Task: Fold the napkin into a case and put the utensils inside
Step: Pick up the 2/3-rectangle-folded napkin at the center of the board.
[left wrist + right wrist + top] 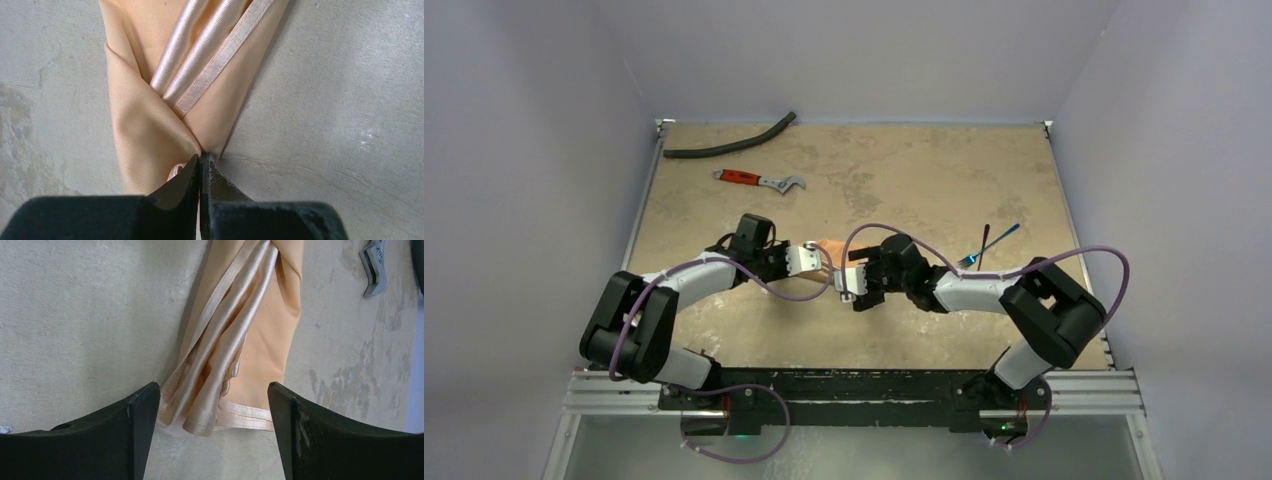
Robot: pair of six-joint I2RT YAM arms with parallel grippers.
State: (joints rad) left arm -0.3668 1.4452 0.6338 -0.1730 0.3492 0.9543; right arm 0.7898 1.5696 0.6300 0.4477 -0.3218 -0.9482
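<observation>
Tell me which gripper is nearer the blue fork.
Right. The right gripper is left of the fork, straddling the napkin; the left gripper lies farther left, shut on the napkin's other end.

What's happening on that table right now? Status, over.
Left gripper shut on napkin fold. Right gripper open, astride napkin end. On table, off right: fork, spoon, not yet inside. Far back: wrench, hose, out of the way.
</observation>
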